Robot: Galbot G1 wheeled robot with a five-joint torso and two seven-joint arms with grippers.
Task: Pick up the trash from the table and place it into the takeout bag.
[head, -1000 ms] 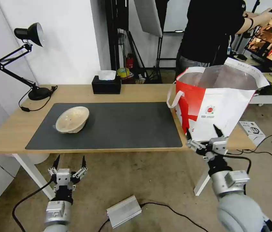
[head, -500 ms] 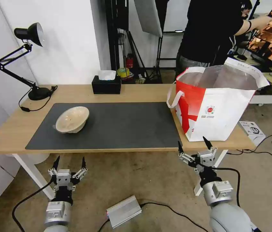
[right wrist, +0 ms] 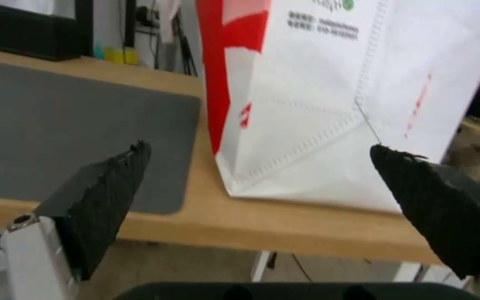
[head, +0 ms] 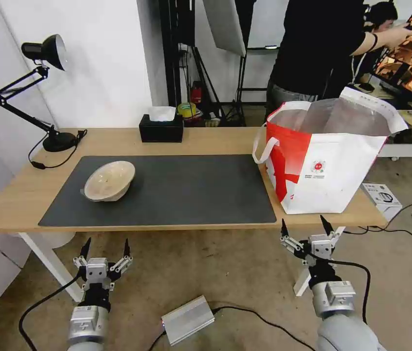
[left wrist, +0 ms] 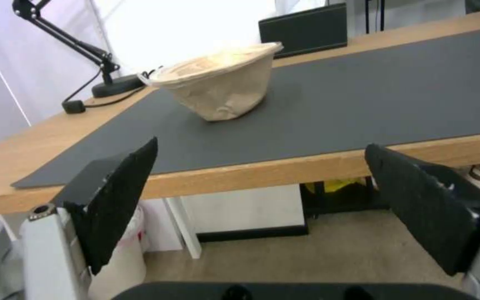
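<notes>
Now only the soiled beige shallow bowl (head: 110, 180) is sitting on the large dark grey mat (head: 191, 190) of the long light-wood table (head: 118, 139), toward its left end, tipped a little on its side, while the boxy white-and-red takeout bag with silver foil lining (head: 327, 156) is standing open at the right end, well apart from it. Both arms are held just in front of the table's front edge: the left gripper (head: 106, 248) is pointing forward just in front of the bowl's stretch of table with its black fingers spread and empty, and the right gripper (head: 307, 228) is waiting in front of the bag, likewise spread and holding nothing. By my reading, this is the pause between items; the next move is calling for the left arm to reach over the edge and close on the bowl's thin rim (left wrist: 212, 66) without crushing it.
</notes>
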